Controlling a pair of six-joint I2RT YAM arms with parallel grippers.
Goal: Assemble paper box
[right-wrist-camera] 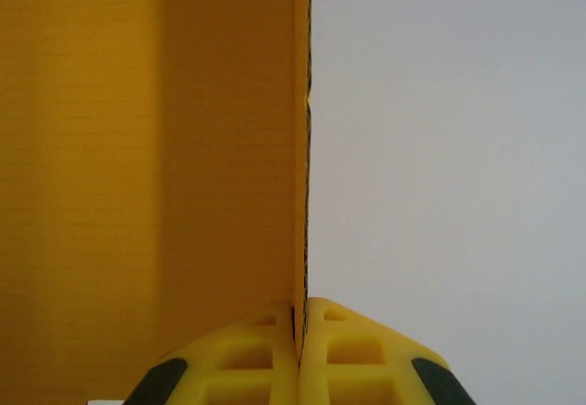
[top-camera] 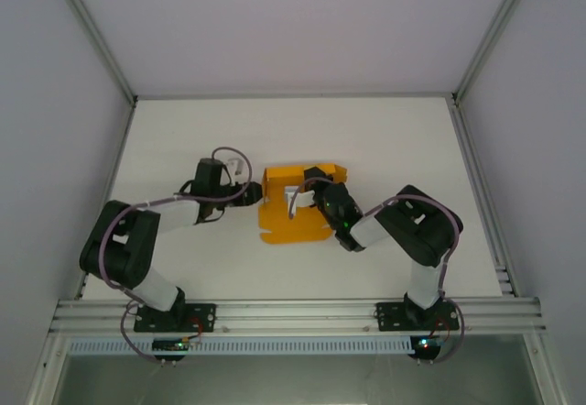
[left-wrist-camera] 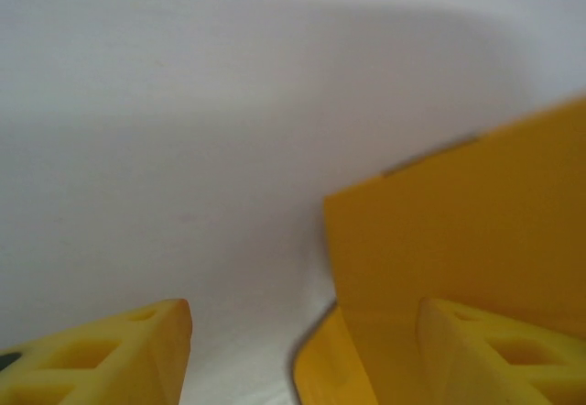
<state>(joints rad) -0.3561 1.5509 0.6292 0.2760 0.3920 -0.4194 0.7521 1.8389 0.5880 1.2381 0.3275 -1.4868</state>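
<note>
The paper box (top-camera: 295, 214) is an orange-yellow card sheet, partly folded, lying mid-table with its far and side walls raised. My right gripper (top-camera: 311, 185) reaches over it from the right. In the right wrist view the right gripper (right-wrist-camera: 300, 336) is shut on the edge of an upright card wall (right-wrist-camera: 183, 148), the thin edge pinched between both yellow fingers. My left gripper (top-camera: 255, 194) sits at the box's left side. In the left wrist view the left gripper (left-wrist-camera: 307, 350) is open, its right finger (left-wrist-camera: 494, 350) beside a raised card flap (left-wrist-camera: 458, 240), its left finger (left-wrist-camera: 110, 355) over bare table.
The white table (top-camera: 183, 130) is bounded by grey walls and aluminium posts at the back corners. An aluminium rail (top-camera: 293, 313) carrying both arm bases runs along the near edge.
</note>
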